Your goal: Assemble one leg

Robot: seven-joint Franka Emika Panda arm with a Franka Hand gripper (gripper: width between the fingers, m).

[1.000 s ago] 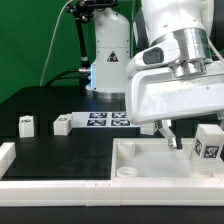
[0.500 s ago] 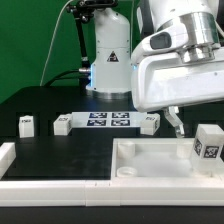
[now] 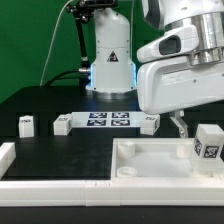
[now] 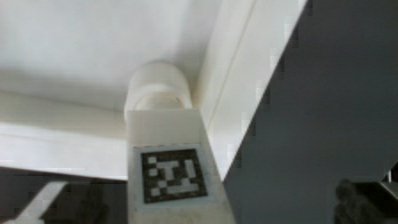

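Note:
A white leg (image 3: 209,142) with a tag stands upright at the corner of the large white panel (image 3: 150,160) on the exterior view's right. My gripper (image 3: 180,126) hangs just above and to the left of it. In the wrist view a tagged leg (image 4: 173,165) rises from the panel (image 4: 71,60), with its rounded end against the panel's rim. It sits beyond my fingertips (image 4: 43,205), not between them. My gripper (image 4: 205,208) is open and holds nothing. Three more legs lie on the table (image 3: 26,124), (image 3: 62,125), (image 3: 148,122).
The marker board (image 3: 110,120) lies on the black table between two loose legs. A white rail (image 3: 6,155) runs along the front left edge. A robot base (image 3: 108,55) stands at the back, with a green screen behind it.
My arm has moved toward the exterior view's right and risen a little. The legs and the panel have not moved.

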